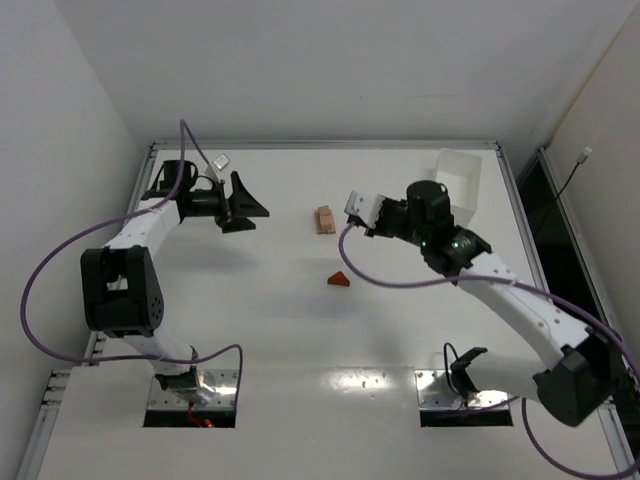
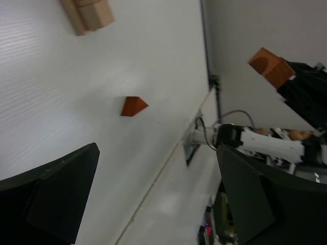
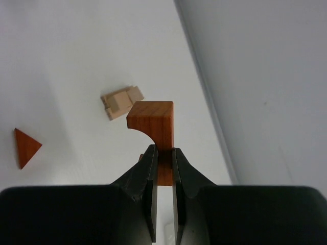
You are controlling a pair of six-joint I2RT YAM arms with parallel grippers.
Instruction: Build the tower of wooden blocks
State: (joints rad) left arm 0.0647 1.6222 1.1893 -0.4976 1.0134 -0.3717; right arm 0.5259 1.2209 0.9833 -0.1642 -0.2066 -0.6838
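A short stack of light tan blocks (image 1: 325,219) lies on the white table at mid-back; it also shows in the left wrist view (image 2: 87,15) and the right wrist view (image 3: 121,102). A reddish-brown triangular wedge (image 1: 340,280) lies alone in front of it, also seen in both wrist views (image 2: 134,106) (image 3: 26,147). My right gripper (image 1: 358,210) (image 3: 162,151) is shut on a reddish-brown block with a curved cut-out (image 3: 153,122) (image 2: 271,66), held in the air just right of the tan stack. My left gripper (image 1: 245,208) (image 2: 157,153) is open and empty, left of the stack.
A white rectangular tray (image 1: 460,180) stands at the back right, behind the right arm. Purple cables loop off both arms. The table's raised rim (image 1: 320,146) runs along the back and sides.
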